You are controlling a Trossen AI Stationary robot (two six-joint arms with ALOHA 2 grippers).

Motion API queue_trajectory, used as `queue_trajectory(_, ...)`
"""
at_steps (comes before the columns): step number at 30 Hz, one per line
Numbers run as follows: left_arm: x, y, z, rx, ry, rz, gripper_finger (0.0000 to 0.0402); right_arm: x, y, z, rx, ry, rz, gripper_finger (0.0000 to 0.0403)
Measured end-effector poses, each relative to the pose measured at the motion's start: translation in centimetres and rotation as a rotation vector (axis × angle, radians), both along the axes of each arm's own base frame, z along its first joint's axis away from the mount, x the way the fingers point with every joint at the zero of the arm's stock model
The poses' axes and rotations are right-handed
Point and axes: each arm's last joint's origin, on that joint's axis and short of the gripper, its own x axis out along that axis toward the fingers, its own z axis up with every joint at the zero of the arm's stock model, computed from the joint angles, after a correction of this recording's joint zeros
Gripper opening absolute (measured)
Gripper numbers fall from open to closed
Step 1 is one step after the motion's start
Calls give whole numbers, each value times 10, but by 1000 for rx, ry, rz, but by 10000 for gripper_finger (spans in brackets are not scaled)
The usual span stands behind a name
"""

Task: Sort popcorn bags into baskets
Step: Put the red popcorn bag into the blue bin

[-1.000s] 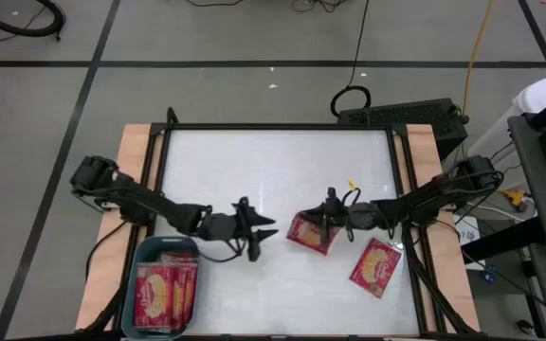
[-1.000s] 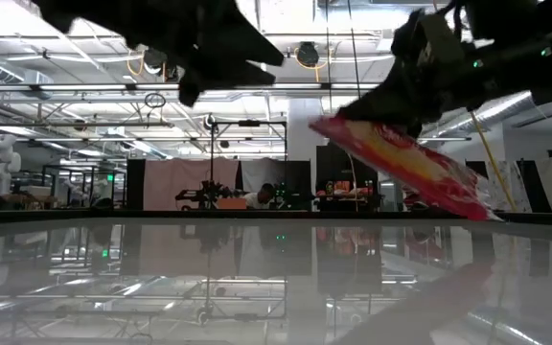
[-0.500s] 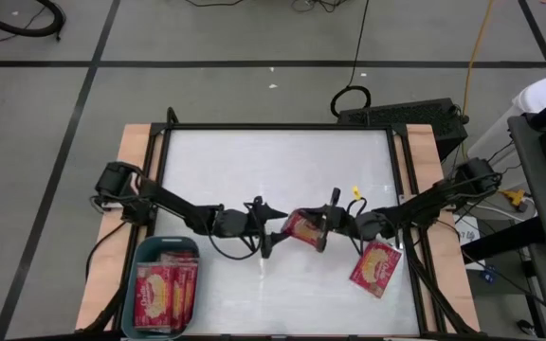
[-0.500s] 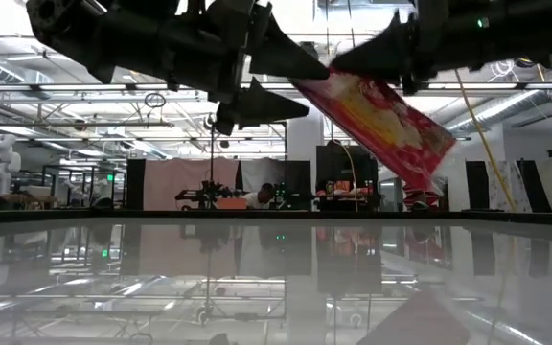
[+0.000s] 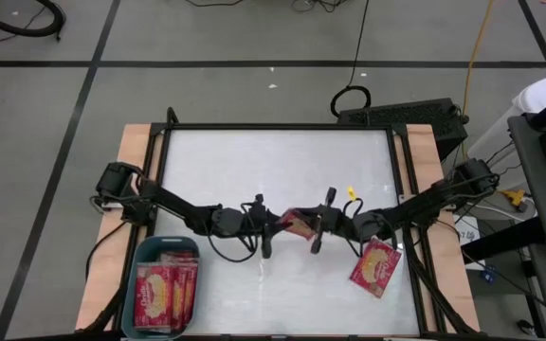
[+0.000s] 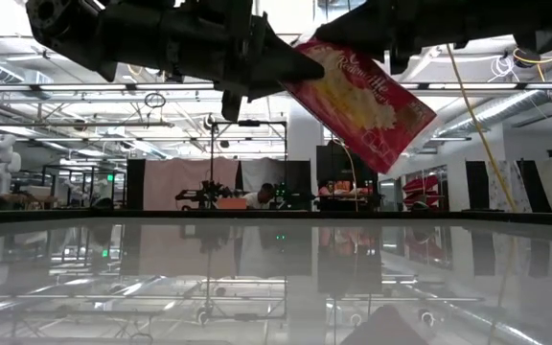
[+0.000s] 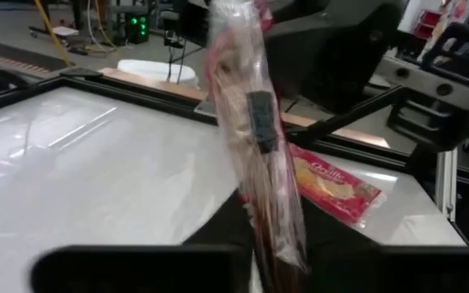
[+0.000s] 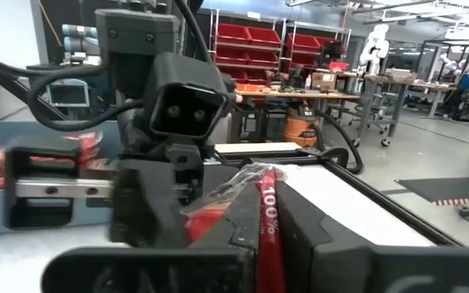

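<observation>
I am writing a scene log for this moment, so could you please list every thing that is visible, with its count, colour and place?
Held popcorn bag: one, red with a yellow picture, in the air over the table's middle, between the two grippers.
Loose popcorn bag: one, red and yellow, flat on the table near its right edge.
Binned popcorn bags: several, red and yellow, exact count unclear, lying inside the basket.
Basket: one, teal-blue, at the table's front-left corner.
Table: one, white top with a dark frame.
Left gripper: dark, at the bag's left end, touching it.
Right gripper: dark, shut on the bag's right end.
</observation>
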Motion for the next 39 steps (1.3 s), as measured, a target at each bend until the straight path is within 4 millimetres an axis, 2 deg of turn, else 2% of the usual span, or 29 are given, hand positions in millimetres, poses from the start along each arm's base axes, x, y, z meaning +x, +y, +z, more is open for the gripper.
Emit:
queue_trajectory(2, 0, 0, 0, -2, 0, -2, 18, -1, 1, 0, 17, -6, 0, 19)
queue_trajectory(7, -4, -5, 9, 22, -5, -22, 32, -6, 4, 7, 98, -21, 23, 62)
queue_trajectory(15, -34, -13, 54, 92, 33, -64, 16, -29, 0, 18, 259, 52, 66, 141)
queue_trajectory(21, -63, -20, 84, 112, 53, -71, 25, -38, -1, 10, 315, 47, 110, 172)
queue_trajectory(26, -82, -32, 106, 156, -39, -14, 18, -43, -3, -6, 364, 31, 109, 180)
queue_trajectory(30, -86, -38, 118, 179, -143, 96, 27, -36, -1, -7, 373, -92, 128, 180)
queue_trajectory(35, -85, -39, 126, 197, -232, 132, 24, -20, 2, -8, 330, -227, 207, 180)
queue_trajectory(39, -87, -38, 134, 211, -294, 144, 19, -3, 3, -12, 325, -245, 266, 180)
